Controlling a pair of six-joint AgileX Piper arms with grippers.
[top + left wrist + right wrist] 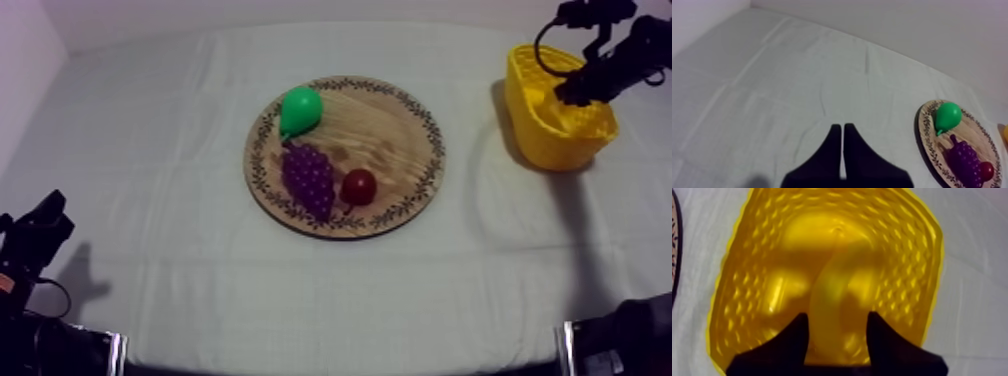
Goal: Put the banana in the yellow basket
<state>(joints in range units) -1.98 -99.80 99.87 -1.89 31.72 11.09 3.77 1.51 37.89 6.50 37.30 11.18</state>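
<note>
Over the yellow basket [742, 278]: placing step, banana [839, 283] already let go.
Right gripper [837, 317] no longer clasps it; next, close the 2 fingers. Left gripper [843, 129] rests pinched narrow.

Softly, evenly lit, with a faint shadow left of the yellow basket [556, 132] and glossy glints inside it.

Glossy plastic basket [912, 248] and banana [832, 303] — grained wooden board [400, 130], matt cloth [150, 150].
</note>
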